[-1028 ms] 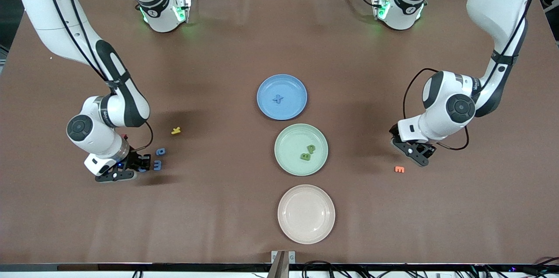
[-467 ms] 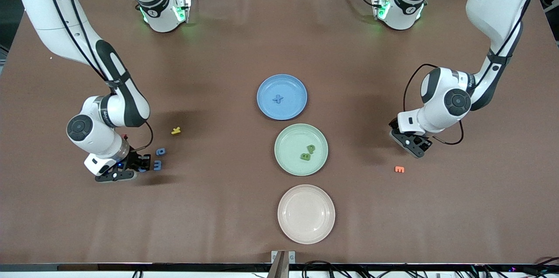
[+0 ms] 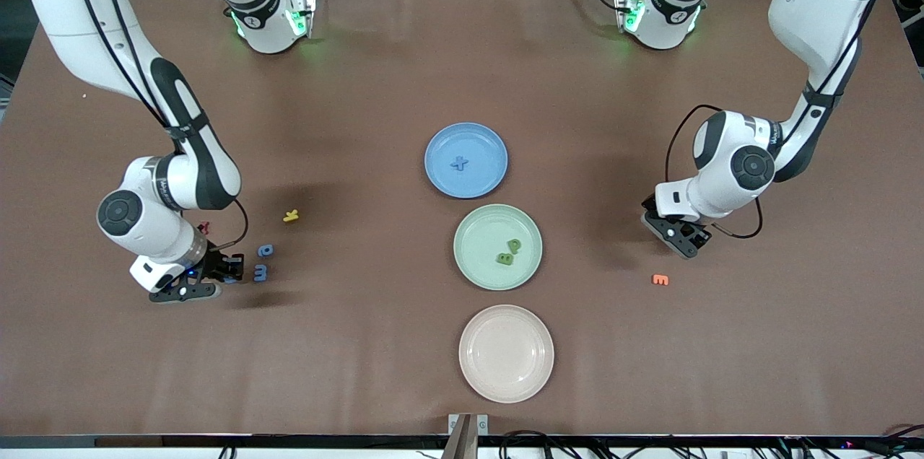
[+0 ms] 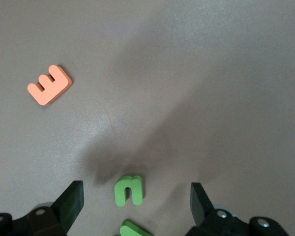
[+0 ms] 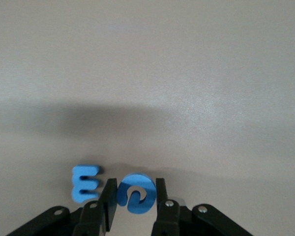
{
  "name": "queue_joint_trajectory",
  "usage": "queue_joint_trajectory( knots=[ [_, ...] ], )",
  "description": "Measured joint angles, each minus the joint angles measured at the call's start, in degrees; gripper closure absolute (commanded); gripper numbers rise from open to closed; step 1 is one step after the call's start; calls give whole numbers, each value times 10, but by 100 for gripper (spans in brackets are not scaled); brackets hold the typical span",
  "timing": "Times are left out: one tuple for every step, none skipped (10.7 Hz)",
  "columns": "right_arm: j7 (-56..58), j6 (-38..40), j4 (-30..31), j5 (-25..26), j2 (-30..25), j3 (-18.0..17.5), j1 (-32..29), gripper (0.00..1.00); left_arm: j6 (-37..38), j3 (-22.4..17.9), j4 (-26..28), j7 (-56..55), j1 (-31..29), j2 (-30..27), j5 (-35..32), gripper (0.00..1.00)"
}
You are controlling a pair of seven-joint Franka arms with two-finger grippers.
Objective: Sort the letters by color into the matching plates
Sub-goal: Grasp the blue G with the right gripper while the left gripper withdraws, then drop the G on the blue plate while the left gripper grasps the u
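Note:
My right gripper [image 3: 225, 270] [image 5: 134, 191] is shut on a round blue letter [image 5: 136, 194], low over the table at the right arm's end. A blue E [image 5: 84, 189] [image 3: 260, 272] lies beside it, and another blue letter [image 3: 265, 250] lies just farther from the camera. My left gripper [image 3: 680, 239] [image 4: 136, 192] hangs open over a green n [image 4: 129, 190] on the table; a second green letter [image 4: 132, 229] lies close by. The blue plate [image 3: 440, 145] holds one blue letter [image 3: 460, 163]. The mint green plate [image 3: 473, 228] holds two green letters [image 3: 509, 252].
An orange E [image 3: 660, 279] [image 4: 49, 85] lies nearer the camera than my left gripper. A yellow letter [image 3: 290, 215] lies between the blue letters and the plates. A cream-pink plate [image 3: 506, 353] sits nearest the camera, in line with the other two plates.
My left gripper has drifted away from the orange E, farther from the camera. My right arm has shifted slightly toward its own end of the table, still gripping the blue letter.

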State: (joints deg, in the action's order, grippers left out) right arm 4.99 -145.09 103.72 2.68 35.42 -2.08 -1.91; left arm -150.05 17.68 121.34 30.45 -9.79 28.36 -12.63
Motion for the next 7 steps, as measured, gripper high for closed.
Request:
queue_joint_trajectory(
  knots=[
    [0, 23, -3, 0, -14, -1, 5, 71, -5, 0, 0, 0, -3, 3, -2, 10],
    [-11, 40, -4, -1, -27, -1, 16, 72, -7, 0, 0, 1, -6, 5, -3, 11],
    [-36, 51, -5, -1, -35, -2, 33, 71, -13, -1, 0, 1, -9, 7, -3, 18],
    [-68, 62, -5, -1, -40, -3, 54, 71, -20, -1, 0, 3, -15, 12, -6, 26],
    [-100, 74, -6, -1, -45, -4, 77, 71, -26, -1, 0, 9, -21, 17, -9, 34],
    [-133, 86, -6, -2, -49, -5, 104, 70, -30, -1, 0, 13, -24, 20, -10, 45],
    [-163, 95, -6, -2, -52, -6, 134, 70, -31, -1, 0, 14, -25, 21, -10, 59]
  ],
)
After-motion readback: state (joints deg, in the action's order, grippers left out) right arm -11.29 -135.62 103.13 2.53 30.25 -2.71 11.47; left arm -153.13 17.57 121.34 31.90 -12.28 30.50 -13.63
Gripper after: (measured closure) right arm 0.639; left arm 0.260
